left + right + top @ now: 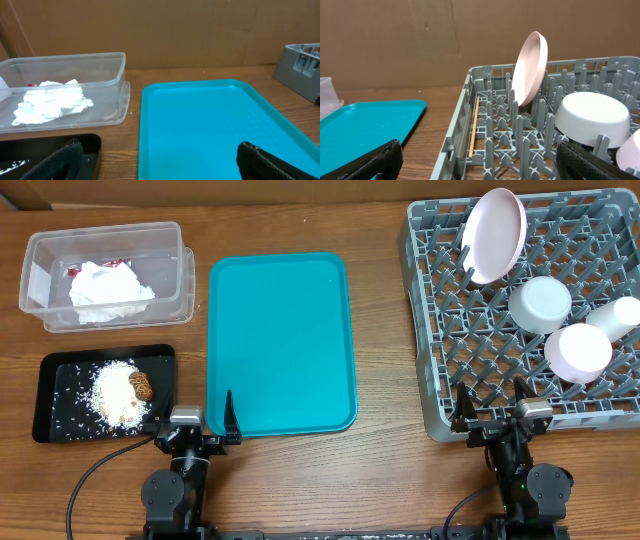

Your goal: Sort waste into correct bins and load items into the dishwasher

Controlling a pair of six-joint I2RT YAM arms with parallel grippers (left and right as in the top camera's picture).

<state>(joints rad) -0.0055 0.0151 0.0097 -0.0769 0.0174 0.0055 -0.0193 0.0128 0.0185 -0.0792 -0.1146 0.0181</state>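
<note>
The clear tub (180, 275) at the far left holds crumpled white napkins (108, 292) and a bit of red wrapper (75, 270). The black tray (55, 380) in front of it holds white rice crumbs (112, 395) and a brown lump (142, 386). The grey dish rack (425, 380) on the right holds a large pale plate (495, 235) on edge, an upturned bowl (540, 303), a white cup (615, 318) and a pinkish dish (578, 352). A wooden stick (473, 127) lies along the rack's left wall. My left gripper (197, 428) and right gripper (492, 418) are open and empty at the near table edge.
A flat teal tray (280, 345) lies bare in the middle, between the black tray and the rack. The left wrist view shows the tub (117, 75) and teal tray (210, 120) ahead. A brown cardboard wall stands behind the table.
</note>
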